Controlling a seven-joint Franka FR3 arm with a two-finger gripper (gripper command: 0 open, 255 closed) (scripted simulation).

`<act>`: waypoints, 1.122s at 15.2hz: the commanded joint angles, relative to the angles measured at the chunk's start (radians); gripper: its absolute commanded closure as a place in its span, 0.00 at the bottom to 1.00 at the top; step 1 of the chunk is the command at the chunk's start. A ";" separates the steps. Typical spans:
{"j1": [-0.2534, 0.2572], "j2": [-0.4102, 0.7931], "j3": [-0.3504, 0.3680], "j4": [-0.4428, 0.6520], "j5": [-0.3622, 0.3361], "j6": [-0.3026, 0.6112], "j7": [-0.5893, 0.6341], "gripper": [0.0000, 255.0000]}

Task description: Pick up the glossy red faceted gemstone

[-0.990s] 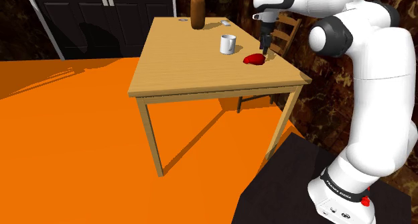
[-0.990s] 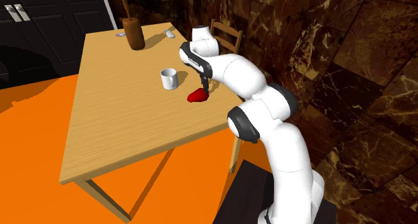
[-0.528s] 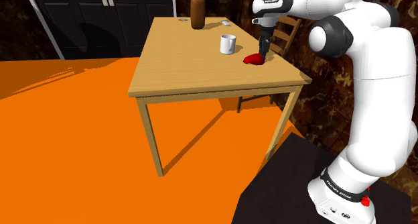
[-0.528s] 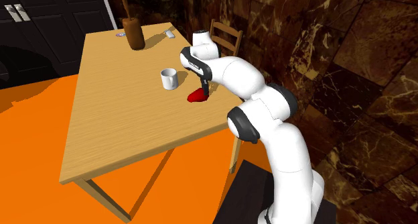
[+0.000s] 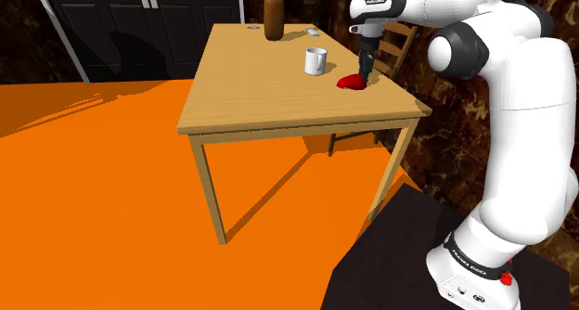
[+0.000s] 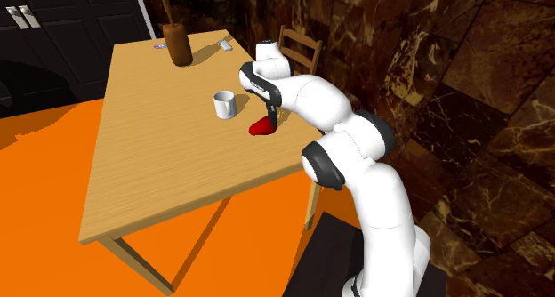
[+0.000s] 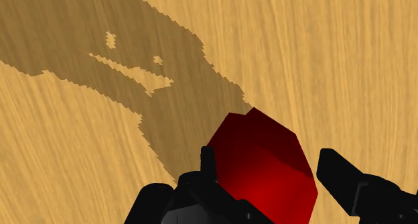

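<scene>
1. At the shoulder view's far left, black panelled doors [image 5: 139, 20] stand behind an orange floor [image 5: 93, 197].
2. Next comes the wooden table [image 5: 269, 99]. At its far edge a tall brown vessel [image 5: 273, 20] stands upright.
3. To the right of the vessel and nearer the camera, a white mug [image 5: 315, 61] stands upright on the table.
4. Just right of the mug and apart from it, the glossy red faceted gemstone [image 5: 351, 81] lies on the table top, near its right edge.
5. The black end effector [image 5: 368, 72] points down at the gemstone's right part. In the wrist view its fingers [image 7: 345, 179] stand apart, one on either side of the gemstone. A thin strip of wood shows between the gemstone and one finger — spread around it, not clasping it.
6. A wooden chair [image 5: 397, 41] stands behind the table's right corner, partly hidden by the arm [image 5: 520, 104].
7. That white arm rises from the dark stand [image 5: 408, 262] at the lower right.
</scene>
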 commanded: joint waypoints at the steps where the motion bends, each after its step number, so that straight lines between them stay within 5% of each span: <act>1: -0.001 0.003 0.001 0.014 0.001 -0.014 0.001 1.00; 17: -0.060 0.061 0.005 0.305 0.022 -0.243 0.006 1.00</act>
